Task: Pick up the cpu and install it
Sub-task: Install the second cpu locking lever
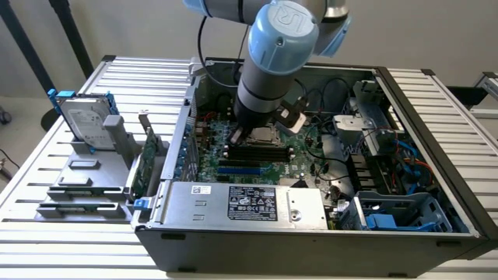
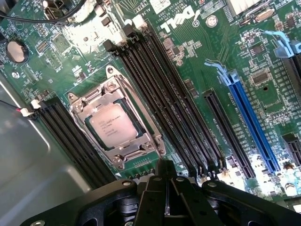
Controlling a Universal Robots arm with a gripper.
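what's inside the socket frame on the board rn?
The cpu sits inside the metal socket frame, silver top with printed text visible. Its underside and the socket contacts are covered. The shut pincer is above the frame's edge, holding nothing.

A slatted metal table carries an open computer case.

1. An open computer case lies on a slatted table.
2. The robot arm reaches down into the case over the green motherboard.
3. A grey metal box with a black label sits at the case's near side.
4. A hard drive with blue rails stands at the exterior view's left.
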